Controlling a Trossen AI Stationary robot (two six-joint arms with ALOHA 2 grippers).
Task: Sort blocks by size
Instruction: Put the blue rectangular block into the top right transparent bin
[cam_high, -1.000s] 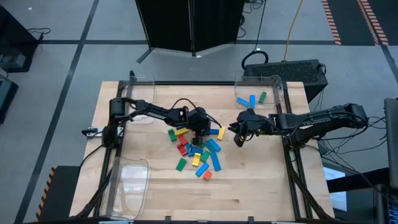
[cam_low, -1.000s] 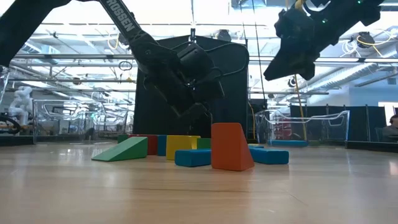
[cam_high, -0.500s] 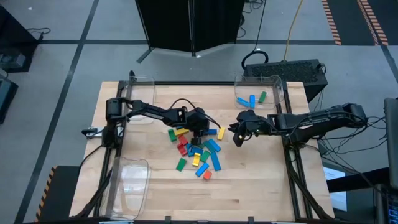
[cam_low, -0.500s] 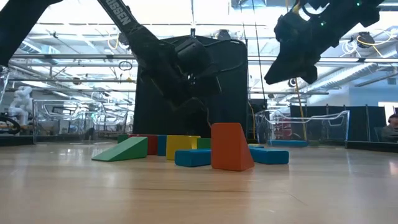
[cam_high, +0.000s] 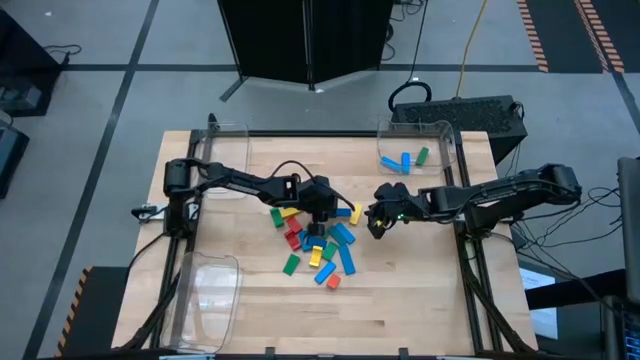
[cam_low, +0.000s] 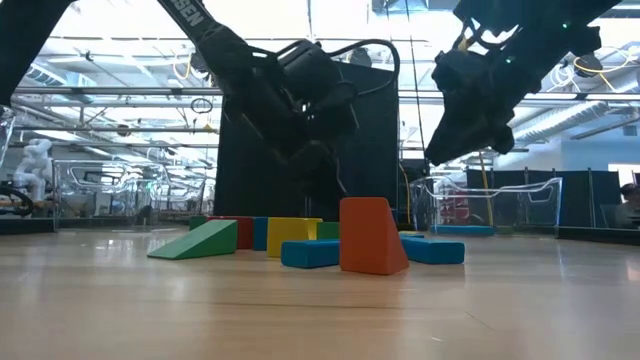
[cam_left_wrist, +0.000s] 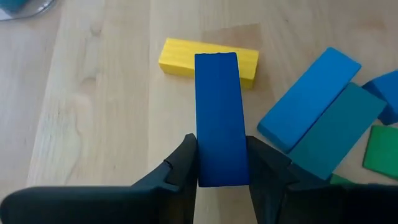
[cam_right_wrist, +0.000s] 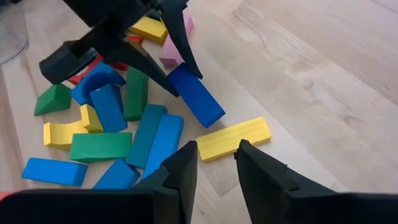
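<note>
Left gripper (cam_left_wrist: 221, 163) clamps a dark blue block (cam_left_wrist: 217, 118) — lifted above the pile.

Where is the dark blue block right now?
The dark blue block is clamped in the left gripper, raised over the pile's far edge, just above a yellow block.

Your overhead view is evenly and brightly lit, and the table (cam_high: 420, 290) shows only short, soft shadows under the arms. From table height you look into bright ceiling lights and windows, so both arms read as near-black silhouettes and the nearest wood is blurred. Your wrist views are sharp on the blocks (cam_right_wrist: 149, 134), while the near fingers (cam_left_wrist: 180, 174) are soft and dark.
</note>
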